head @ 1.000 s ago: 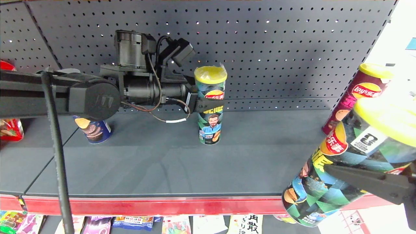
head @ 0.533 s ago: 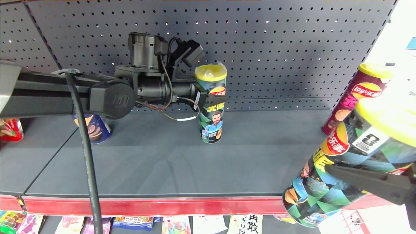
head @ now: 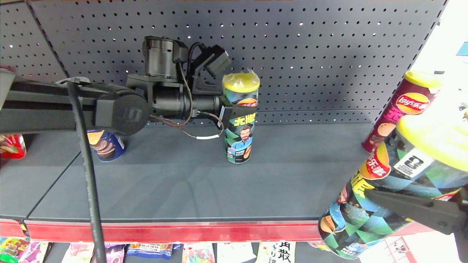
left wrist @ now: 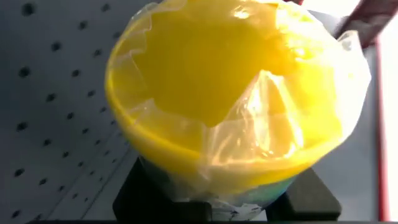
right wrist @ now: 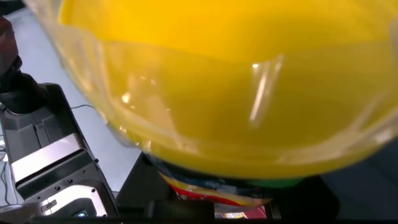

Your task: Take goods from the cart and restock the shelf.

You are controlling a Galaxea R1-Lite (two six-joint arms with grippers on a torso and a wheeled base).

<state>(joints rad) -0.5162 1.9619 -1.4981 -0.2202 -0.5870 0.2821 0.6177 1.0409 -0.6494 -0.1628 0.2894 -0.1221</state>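
At the far left edge a red packet [head: 10, 145] is cut off by the frame, and just right of it a blue can [head: 106, 147] stands on the shelf [head: 175, 186], its upper half hidden behind the left arm. A black cable [head: 86, 160] hangs down across that side. The arm stretches along the grey pegboard [head: 310, 47] to the left gripper [head: 240, 110], whose jaws are pinched on a chip can [head: 241, 128] just under its yellow lid; one finger crosses the front of the label and the other is hidden behind the can. The can stands near the back of the shelf, roughly mid-width, about upright, its base down at the shelf surface, though whether it bears its own weight there cannot be told. In the left wrist view the chip can [left wrist: 230, 93] shows from above, its lid under crumpled clear film, with the dark fingers pressed against both sides below. Under the red rail [head: 172, 231] along the shelf's front edge, packets [head: 153, 251] on the lower level are cut off at the bottom. Farther right a red can [head: 404, 106] stands tilted by the shelf's end, its lower part hidden by a second chip can [head: 380, 175] held off the shelf's front right corner. The right gripper [head: 380, 199] is clamped on that one; only one finger shows. From the right wrist, the second chip can [right wrist: 230, 81] is mostly yellow lid.
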